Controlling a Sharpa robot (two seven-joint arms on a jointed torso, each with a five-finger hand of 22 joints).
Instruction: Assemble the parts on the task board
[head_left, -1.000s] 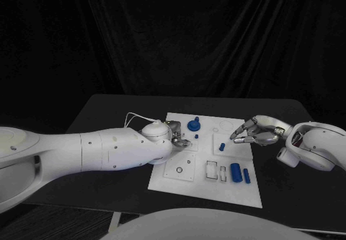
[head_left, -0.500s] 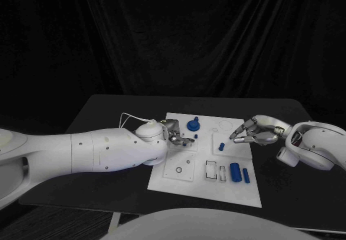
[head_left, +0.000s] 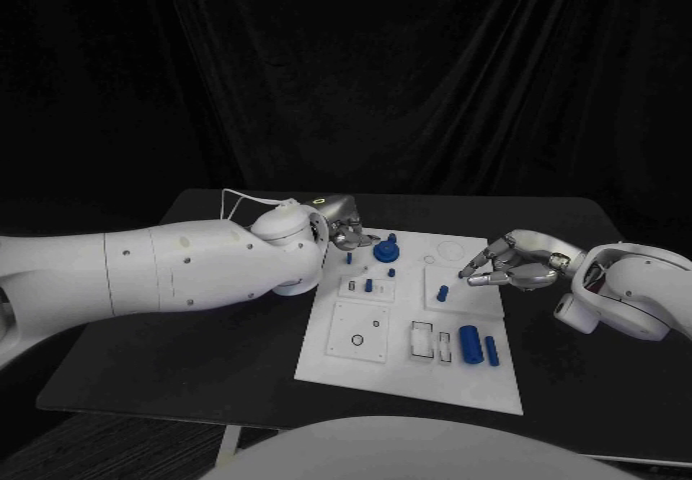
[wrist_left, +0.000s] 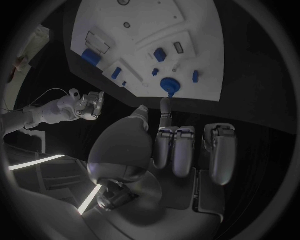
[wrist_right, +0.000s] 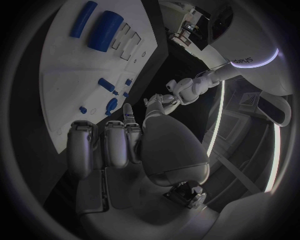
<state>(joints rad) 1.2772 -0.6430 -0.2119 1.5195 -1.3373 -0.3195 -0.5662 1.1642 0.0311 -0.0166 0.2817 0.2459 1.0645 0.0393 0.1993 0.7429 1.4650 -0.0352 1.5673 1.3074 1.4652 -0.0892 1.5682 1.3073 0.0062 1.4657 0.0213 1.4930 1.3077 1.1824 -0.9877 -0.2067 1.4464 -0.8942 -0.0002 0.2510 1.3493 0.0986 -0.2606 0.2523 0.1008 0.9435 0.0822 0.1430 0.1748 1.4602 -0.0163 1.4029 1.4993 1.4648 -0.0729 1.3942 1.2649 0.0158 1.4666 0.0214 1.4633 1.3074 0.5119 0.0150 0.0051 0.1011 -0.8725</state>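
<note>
Board (head_left: 411, 375) lay flat mid-surface (head_left: 188, 330), white, with blue parts on it. Knob (head_left: 387, 250), round and blue, stood near the board's far edge; a small peg (head_left: 348, 257) just left of it, one small piece (head_left: 369, 286) on a raised plate nearer the middle, another just beyond it, one short piece (head_left: 443, 294) toward the right. Thick cylinder (head_left: 470, 343) and thinner rod (head_left: 493, 350) lay side by side at the board's right, beside rectangular cut-outs (head_left: 424, 338). A black ring (head_left: 358, 340) sat on the left plate. Left hand (head_left: 346, 236) hung over the board's far-left corner, just beside the knob; the wrist view showed its fingers (wrist_left: 175, 150) curled in, gripping nothing, one fingertip stretched toward the knob (wrist_left: 169, 85). Right hand (head_left: 505, 268) hovered at the board's right edge, fingers (wrist_right: 106, 145) curled, nothing in them.
</note>
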